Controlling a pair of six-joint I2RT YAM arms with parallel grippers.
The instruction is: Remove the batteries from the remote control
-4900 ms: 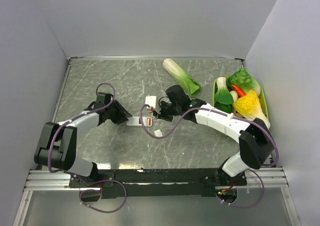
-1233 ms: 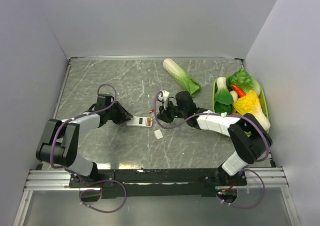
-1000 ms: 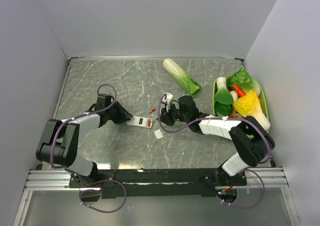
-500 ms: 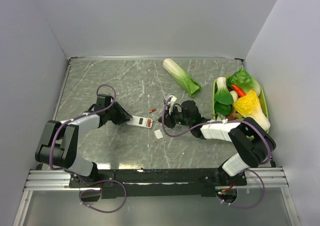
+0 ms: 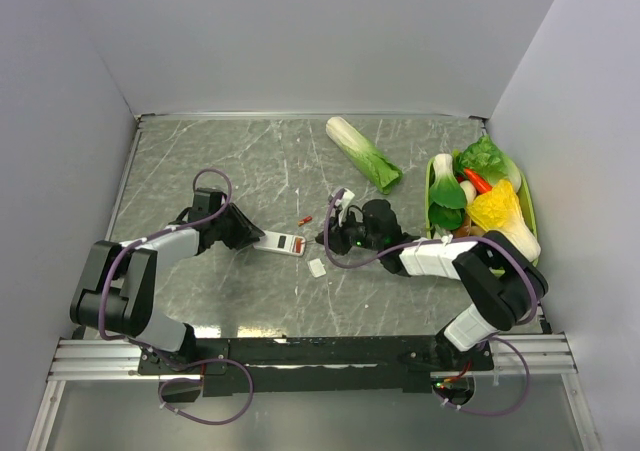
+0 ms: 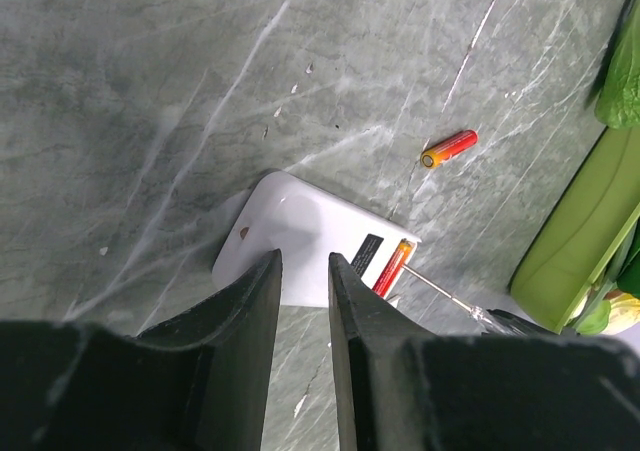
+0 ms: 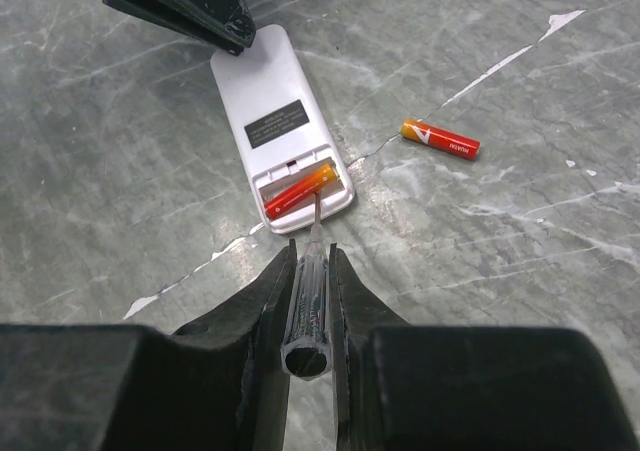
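1. While reaching low toward the small flat white plastic remote control (image 7: 268, 81), the left gripper (image 6: 302, 263) rests narrowly parted jaws on the end opposite its battery bay.
2. Right gripper (image 7: 310, 261) clamps a clear-handled screwdriver (image 7: 308, 306), its tip at the seated red cylindrical battery (image 7: 300, 188).
3. Second red battery (image 7: 441, 139) lies loose near the remote control.
4. Tip contact is indistinct.

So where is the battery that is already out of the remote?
In the right wrist view the loose battery lies on the table, right of the remote control and apart from it.

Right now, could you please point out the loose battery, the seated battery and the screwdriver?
loose battery (image 7: 441, 139): right wrist view, mid-barrel.
seated battery (image 7: 300, 191): right wrist view, mid-barrel.
screwdriver (image 7: 308, 296): right wrist view, clear handle.
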